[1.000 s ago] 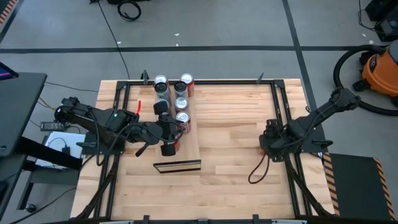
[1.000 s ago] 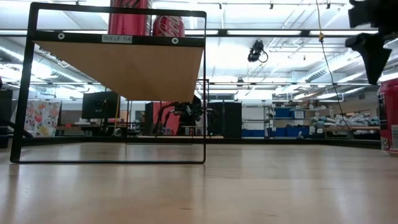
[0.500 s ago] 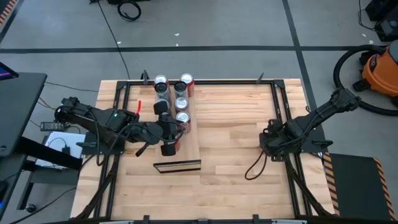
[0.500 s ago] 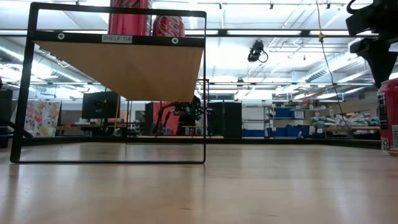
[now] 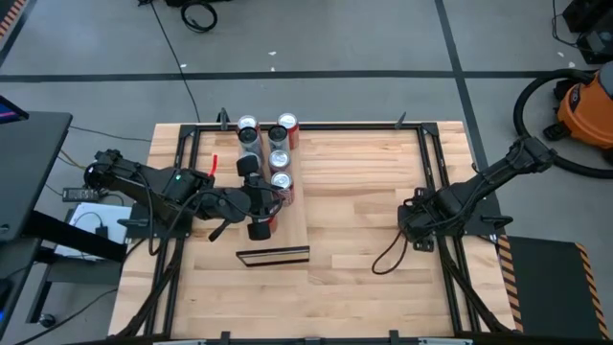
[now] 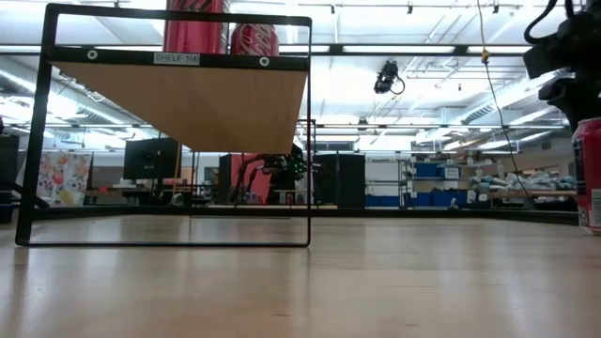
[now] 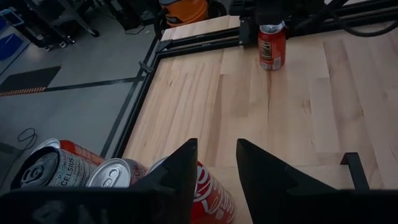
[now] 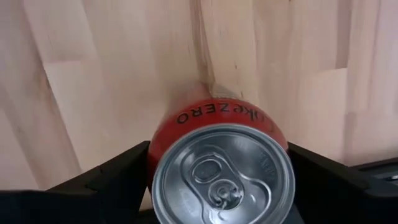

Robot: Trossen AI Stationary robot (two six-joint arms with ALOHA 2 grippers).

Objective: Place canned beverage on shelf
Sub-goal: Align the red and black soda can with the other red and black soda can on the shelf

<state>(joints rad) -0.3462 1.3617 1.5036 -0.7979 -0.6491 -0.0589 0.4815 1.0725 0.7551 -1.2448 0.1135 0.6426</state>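
Note:
A red Coke Zero can stands upright on the tabletop at the right, and also shows in the low view and the left wrist view. My right gripper is open above it, pointing down, one finger on each side of its top. The shelf is a pale slab raised on a black frame. Several cans stand on it. My left gripper is partly closed over the shelf, just above a red can. My right gripper comes at the can from above, its fingers level with the can's upper wall on two opposite sides. I cannot tell whether they touch it. The can stands upright on the table.
Black rails run along the table's edges, close to the right arm. A loose black cable loops in the air beside the right gripper. Bare wood lies between the shelf and the can.
My right gripper has come down over the red can, and its cable loop has shifted in the air. The can has stayed in place.

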